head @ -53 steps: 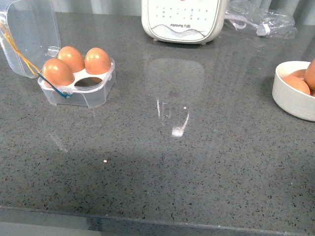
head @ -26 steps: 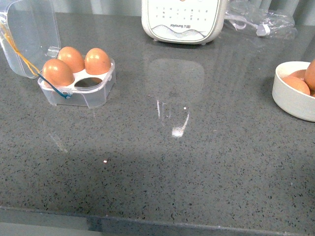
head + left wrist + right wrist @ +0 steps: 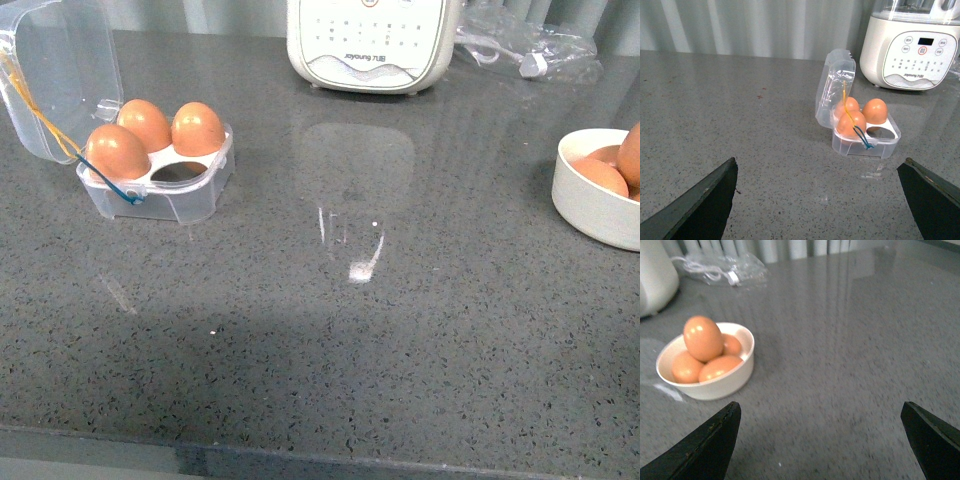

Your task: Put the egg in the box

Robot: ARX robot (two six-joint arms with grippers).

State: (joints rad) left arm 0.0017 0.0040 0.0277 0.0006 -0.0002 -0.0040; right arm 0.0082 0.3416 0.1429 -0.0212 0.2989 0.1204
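The clear plastic box (image 3: 160, 180) stands open at the far left of the counter, its lid (image 3: 60, 70) tipped back, with yellow and blue bands on it. It holds three brown eggs (image 3: 117, 150); the front right cell (image 3: 178, 172) is empty. It also shows in the left wrist view (image 3: 866, 135). Several brown eggs (image 3: 702, 337) lie in a round white bowl (image 3: 715, 385) at the right, also in the front view (image 3: 595, 205). My left gripper (image 3: 820, 200) is open and empty, well short of the box. My right gripper (image 3: 822, 440) is open and empty, beside the bowl and apart from it.
A white kitchen appliance (image 3: 372, 40) stands at the back centre. A crumpled clear plastic bag (image 3: 525, 45) lies at the back right. The counter's front edge (image 3: 320, 455) runs along the bottom of the front view. Neither arm shows in the front view.
The front view has shifted slightly; the box, eggs and bowl keep their places on the counter. No arm enters the view.
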